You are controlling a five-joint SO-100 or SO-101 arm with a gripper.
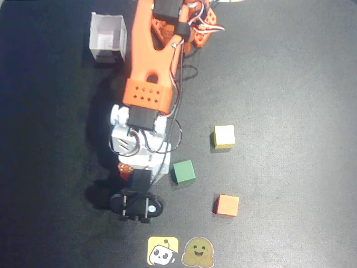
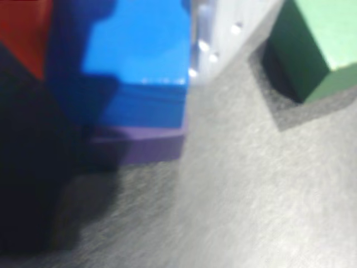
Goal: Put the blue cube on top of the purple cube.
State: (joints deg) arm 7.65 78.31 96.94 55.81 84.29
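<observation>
In the wrist view the blue cube [image 2: 139, 61] sits on top of the purple cube [image 2: 145, 144], of which only a low strip shows beneath it. My gripper [image 2: 120, 56] is closed around the blue cube, with the orange finger [image 2: 22, 33] at its left side and the white finger [image 2: 215, 33] against its right side. In the overhead view the gripper [image 1: 139, 174] points down near the table's front, and the arm hides both cubes.
A green cube [image 1: 183, 171] [image 2: 318, 44] stands close to the right of the gripper. A yellow cube [image 1: 224, 135] and an orange cube [image 1: 227, 205] lie further right. A white open box [image 1: 107, 38] stands at the back left. Two stickers [image 1: 163, 251] are at the front edge.
</observation>
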